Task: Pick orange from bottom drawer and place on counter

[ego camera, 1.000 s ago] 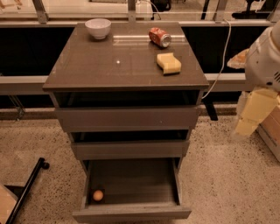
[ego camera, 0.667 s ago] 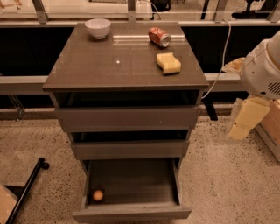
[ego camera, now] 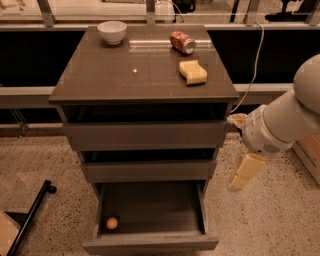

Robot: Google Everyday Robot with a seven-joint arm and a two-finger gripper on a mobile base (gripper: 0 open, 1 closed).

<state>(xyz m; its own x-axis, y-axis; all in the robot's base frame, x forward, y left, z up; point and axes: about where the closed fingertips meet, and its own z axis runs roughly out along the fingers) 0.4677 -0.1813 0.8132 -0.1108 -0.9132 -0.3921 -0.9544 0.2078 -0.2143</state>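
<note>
Basically reach phase: gripper (ego camera: 244, 172) at cabinet's (ego camera: 145, 135) 3 o'clock, jaws open; next, down to orange (ego camera: 112, 223), bottom drawer's (ego camera: 150, 244) 7 o'clock.

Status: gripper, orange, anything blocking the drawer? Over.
Gripper outside, right of the cabinet, pointing down. Orange lies in the open bottom drawer, front-left corner. Nothing over it.

Place: likely a lab or office test space
Floor: speckled terrazzo floor (ego camera: 45, 160)
Backdrop: glazed wall (ego camera: 90, 7) with metal frames, loose cable (ego camera: 257, 60)
Gripper: gripper (ego camera: 242, 177) hangs right of the drawer cabinet (ego camera: 145, 135)
</note>
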